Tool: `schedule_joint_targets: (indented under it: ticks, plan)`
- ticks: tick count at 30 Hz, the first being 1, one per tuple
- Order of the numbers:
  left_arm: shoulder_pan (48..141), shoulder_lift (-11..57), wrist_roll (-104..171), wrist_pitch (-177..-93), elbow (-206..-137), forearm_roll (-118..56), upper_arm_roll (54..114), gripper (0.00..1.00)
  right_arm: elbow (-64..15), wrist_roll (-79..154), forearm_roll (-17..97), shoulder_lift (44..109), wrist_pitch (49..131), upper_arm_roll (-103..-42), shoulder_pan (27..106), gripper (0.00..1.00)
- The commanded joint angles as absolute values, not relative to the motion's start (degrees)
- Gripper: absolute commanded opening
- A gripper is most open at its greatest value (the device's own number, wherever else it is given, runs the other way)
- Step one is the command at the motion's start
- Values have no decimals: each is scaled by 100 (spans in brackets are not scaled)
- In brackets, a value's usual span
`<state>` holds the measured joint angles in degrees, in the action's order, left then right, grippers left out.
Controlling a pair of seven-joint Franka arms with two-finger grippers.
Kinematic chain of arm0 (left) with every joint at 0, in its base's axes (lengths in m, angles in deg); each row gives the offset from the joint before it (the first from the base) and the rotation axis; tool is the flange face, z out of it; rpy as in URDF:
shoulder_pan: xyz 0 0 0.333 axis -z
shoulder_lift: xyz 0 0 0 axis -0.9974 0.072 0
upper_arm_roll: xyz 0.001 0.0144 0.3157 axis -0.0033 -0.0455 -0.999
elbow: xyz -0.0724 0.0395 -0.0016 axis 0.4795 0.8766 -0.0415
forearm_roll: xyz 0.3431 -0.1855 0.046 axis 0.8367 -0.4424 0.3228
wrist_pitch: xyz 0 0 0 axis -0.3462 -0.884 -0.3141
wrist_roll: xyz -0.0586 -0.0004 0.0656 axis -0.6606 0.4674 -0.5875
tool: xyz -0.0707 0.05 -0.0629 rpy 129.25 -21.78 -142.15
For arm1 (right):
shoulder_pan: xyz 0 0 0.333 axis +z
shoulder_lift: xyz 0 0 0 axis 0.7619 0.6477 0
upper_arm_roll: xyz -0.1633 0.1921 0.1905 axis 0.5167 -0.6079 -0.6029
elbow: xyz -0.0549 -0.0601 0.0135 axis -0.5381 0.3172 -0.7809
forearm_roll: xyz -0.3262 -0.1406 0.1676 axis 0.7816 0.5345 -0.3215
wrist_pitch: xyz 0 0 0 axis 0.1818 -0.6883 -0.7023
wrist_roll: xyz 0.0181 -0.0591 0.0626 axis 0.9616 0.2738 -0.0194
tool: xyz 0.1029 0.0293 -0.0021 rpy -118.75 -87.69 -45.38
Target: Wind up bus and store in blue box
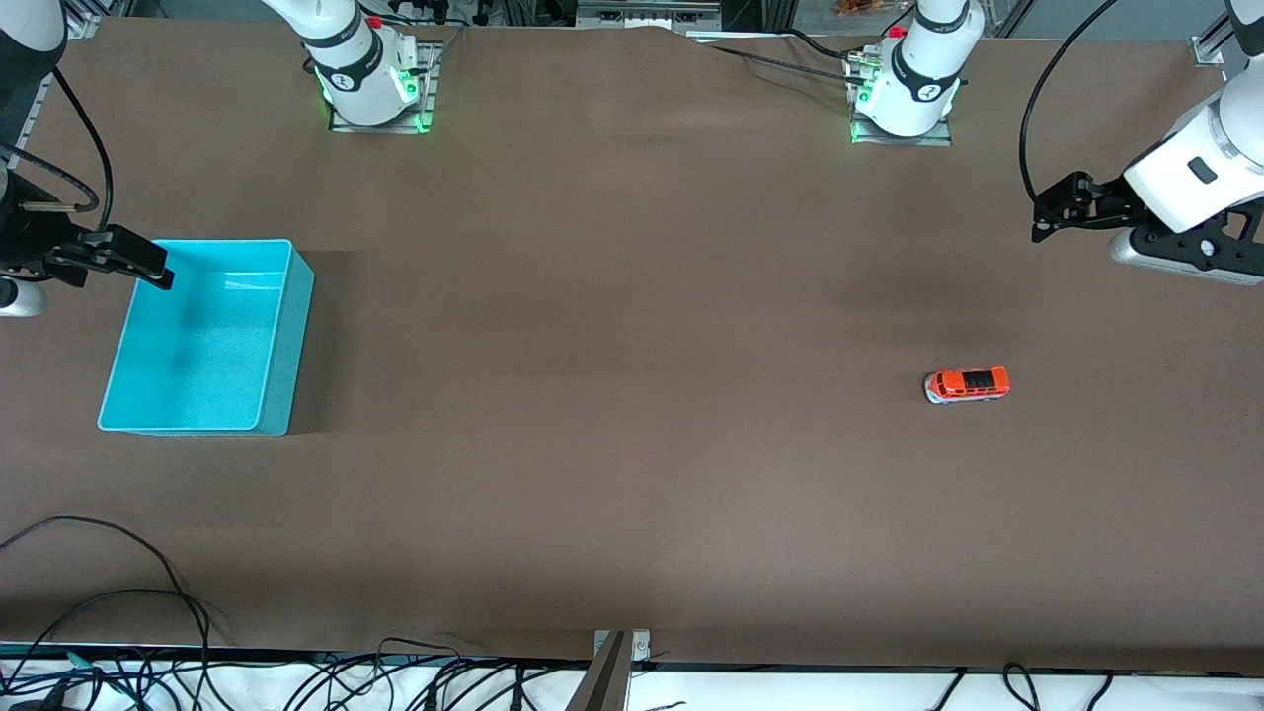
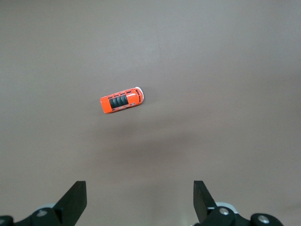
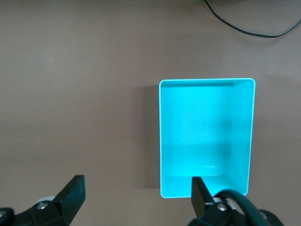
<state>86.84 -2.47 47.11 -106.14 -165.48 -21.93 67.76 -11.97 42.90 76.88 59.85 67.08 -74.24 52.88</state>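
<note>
Left gripper hangs in the air at its own arm's end of the table, fingers spread wide with nothing between them; I see the arm coming in from the table's edge with the wrist bent over and the fingers aimed almost straight down at the table. From its wrist camera I look straight down on the bus, which sits alone on the brown table, ahead of the fingertips and well apart from them. In the front view the bus stands on its wheels, nearer the front camera than the left gripper, its long axis running along the table's length, with the silver-grey end pointing toward the right arm's end. Right gripper hovers over the rim of the box at the other end of the table, its fingers also spread and holding nothing; I see that arm reaching in from the table's edge too. Below it the box lies open-topped, one finger over its rim, well apart from the bus.
</note>
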Motion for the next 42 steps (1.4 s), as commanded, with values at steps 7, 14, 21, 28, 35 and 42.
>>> schedule_joint_targets:
  ticks: [7, 14, 21, 28, 35, 42]
  plan:
    - [8587, -157, 5585, -10519, -16452, -2154, 6794, 100, -1117, 4321, 7613, 5995, 6638, -7406, 5289, 100]
    - [8578, -7, 6446, -10571, -16452, -2093, 6794, 100, -1117, 4321, 7613, 5995, 6638, -7415, 5289, 100]
    - [8560, 309, 7650, -10571, -16470, -2093, 6794, 100, -1109, 4321, 7613, 5986, 6647, -7424, 5289, 100]
    - [8464, 591, 8678, -10782, -16531, -1926, 6794, 100, -1117, 4321, 7613, 5978, 6656, -7433, 5298, 100]
    - [8446, 863, 9479, -11081, -16593, -1864, 6794, 100, -1117, 4321, 7613, 5978, 6647, -7433, 5298, 100]
    - [8262, 1319, 10629, -11722, -16786, -1873, 6794, 100, -1117, 4321, 7613, 5978, 6647, -7433, 5298, 100]
